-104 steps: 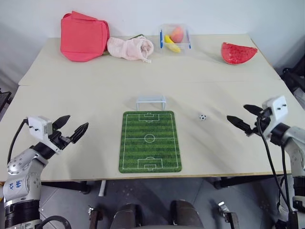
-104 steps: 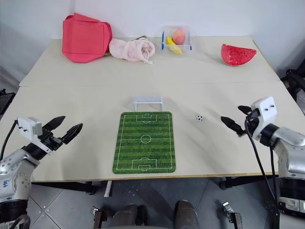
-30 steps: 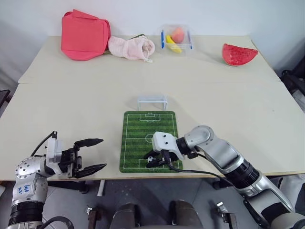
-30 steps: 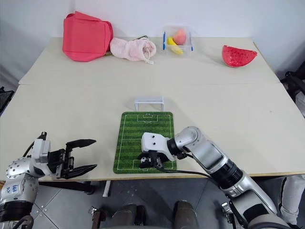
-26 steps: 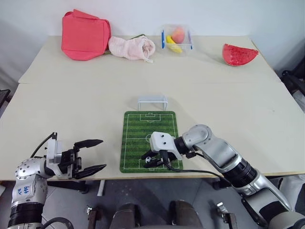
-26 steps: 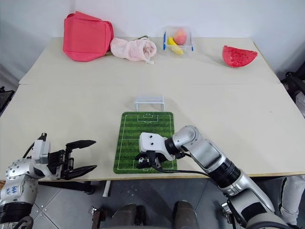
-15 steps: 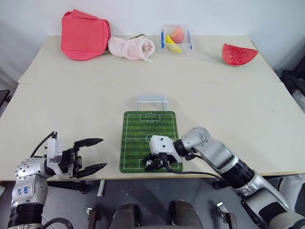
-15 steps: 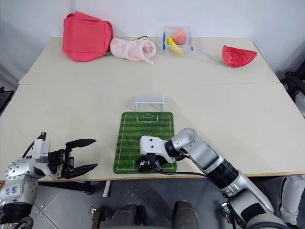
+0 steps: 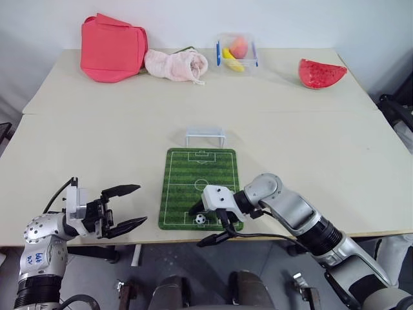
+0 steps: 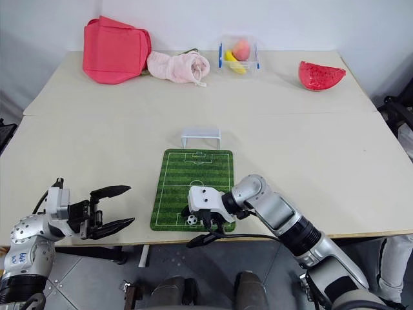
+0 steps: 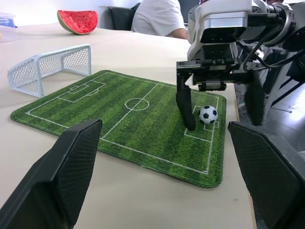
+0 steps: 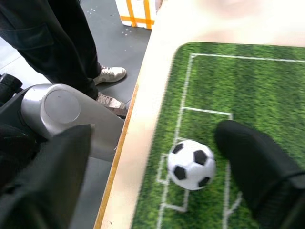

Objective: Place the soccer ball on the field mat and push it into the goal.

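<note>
In the left eye view the flat, striped green field mat [image 9: 200,187] lies at centre with the small white-framed goal [image 9: 206,136] just above it, and the tiny black-and-white soccer ball [image 9: 201,219] sits free near the mat's lower edge between the spread fingers of the right gripper [image 9: 208,225]; the left gripper [image 9: 127,208] at lower left is also spread and empty, and a clear box [image 9: 236,50] at the top holds fruit. In the left wrist view the ball [image 11: 208,114] rests on the turf-patterned mat beside one black finger, with the netted goal [image 11: 51,66] at upper left. In the right wrist view the round ball [image 12: 191,164] lies on the mat's white lines near the table edge.

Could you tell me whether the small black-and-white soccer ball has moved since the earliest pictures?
Yes. The small black-and-white soccer ball has gone from the bare table, right of the green striped field mat, onto the mat's near end, opposite the white-framed netted goal.
</note>
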Controlling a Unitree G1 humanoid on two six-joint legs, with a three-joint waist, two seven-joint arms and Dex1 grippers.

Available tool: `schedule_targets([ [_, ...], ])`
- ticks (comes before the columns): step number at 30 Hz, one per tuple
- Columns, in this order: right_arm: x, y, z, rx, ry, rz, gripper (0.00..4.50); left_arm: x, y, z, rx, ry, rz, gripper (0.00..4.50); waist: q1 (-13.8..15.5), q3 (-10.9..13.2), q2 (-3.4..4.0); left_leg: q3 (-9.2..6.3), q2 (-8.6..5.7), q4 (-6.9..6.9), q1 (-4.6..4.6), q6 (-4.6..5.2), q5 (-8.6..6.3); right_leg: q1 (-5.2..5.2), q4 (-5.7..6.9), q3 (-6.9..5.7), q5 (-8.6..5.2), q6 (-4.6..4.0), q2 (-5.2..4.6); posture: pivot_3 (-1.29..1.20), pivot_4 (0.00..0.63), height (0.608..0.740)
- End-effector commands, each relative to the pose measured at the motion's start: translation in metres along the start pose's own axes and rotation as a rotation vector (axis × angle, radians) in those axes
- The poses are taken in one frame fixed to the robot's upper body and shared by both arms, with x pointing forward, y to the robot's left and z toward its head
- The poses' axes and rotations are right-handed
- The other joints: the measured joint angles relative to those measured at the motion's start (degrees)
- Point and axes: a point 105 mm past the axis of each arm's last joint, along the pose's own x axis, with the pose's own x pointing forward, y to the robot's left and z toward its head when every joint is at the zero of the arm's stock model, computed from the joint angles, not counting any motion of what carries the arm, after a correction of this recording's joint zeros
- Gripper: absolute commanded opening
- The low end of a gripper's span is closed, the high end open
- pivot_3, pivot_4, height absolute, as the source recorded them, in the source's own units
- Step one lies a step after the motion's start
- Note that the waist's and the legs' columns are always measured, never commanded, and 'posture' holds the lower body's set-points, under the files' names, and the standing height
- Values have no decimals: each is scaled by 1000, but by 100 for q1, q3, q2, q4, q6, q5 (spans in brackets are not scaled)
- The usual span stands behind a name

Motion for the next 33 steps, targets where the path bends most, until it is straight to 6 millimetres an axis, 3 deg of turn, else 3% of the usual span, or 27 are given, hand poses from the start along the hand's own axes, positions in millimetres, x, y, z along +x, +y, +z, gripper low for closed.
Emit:
schedule_targets([
  [1,-11,-5,13,-42,-35,-30,4389,3,1,7,35,-15,-6,4500,1,0,0,0,0,0,0,0,0,0,0,0,0,0,0,0,150,740],
  [7,-23,-8,36,-102,-81,-54,4389,5,1,7,34,-18,-9,4500,2,0,0,0,1,0,0,0,0,0,0,0,0,0,0,0,150,740],
  [9,-28,-2,43,-97,-112,-40,3995,5,0,7,33,-19,-12,4500,3,0,0,0,2,0,-1,0,0,-1,0,0,0,0,0,0,150,740],
  [15,-29,18,38,-85,-109,-9,2087,5,-1,7,25,-23,-33,4500,16,-1,-2,-4,5,0,-1,1,-2,3,-3,-1,0,0,-1,0,150,740],
  [21,-15,22,29,-49,-101,-31,40,5,-1,8,19,-17,-47,4500,7,-1,-2,-2,-1,0,-1,0,-3,2,-3,-2,0,0,0,0,150,740],
  [25,-2,17,18,12,-108,-57,12,6,-1,9,15,-14,-59,4500,4,-1,-2,-1,1,-1,0,-2,-3,1,-2,-4,0,0,2,0,150,740],
  [29,-2,7,6,64,-107,-98,12,6,-1,10,14,-11,-61,4500,18,-1,-2,-1,-3,0,-1,-1,-3,3,-4,-4,0,0,-1,0,150,740],
  [33,-14,-23,-5,73,-89,-216,12,5,0,10,13,-2,-58,4500,4,-1,-3,0,-2,0,0,-1,-3,3,-4,-4,0,0,-1,0,150,740],
])
